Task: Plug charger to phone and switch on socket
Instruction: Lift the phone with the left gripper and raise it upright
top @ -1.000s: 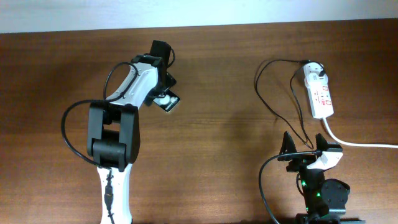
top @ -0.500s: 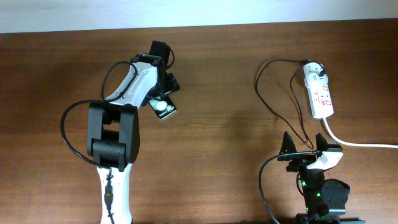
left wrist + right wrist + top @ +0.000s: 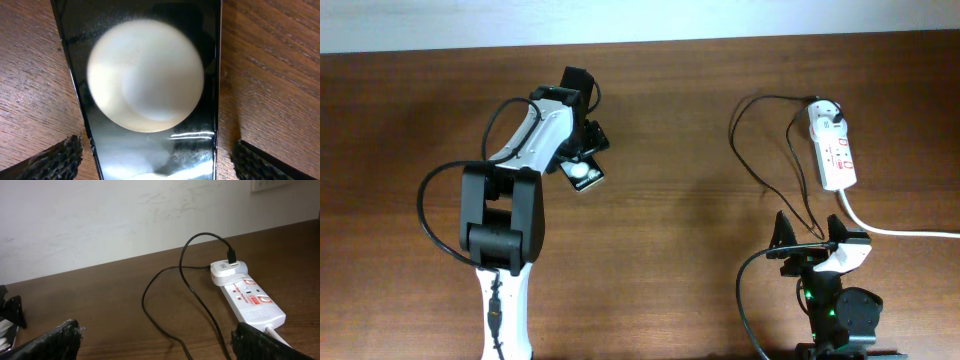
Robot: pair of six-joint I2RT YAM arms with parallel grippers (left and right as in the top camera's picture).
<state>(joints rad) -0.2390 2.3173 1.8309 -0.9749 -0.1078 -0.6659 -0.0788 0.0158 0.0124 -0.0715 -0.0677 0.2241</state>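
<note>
Shifted slightly toward the robot: glossy flat black phone slab (image 3: 145,90) | left gripper (image 3: 156,160) fingers spread astride it | right gripper (image 3: 808,225) splayed wide

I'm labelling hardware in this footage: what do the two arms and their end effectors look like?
The left arm has white shell links joined by blocky black joints, with a thin black cable looping alongside. The right arm has a black body with a green light and a white wrist piece. The left end effector and right end effector have black fingers with rough, textured pads.
</note>
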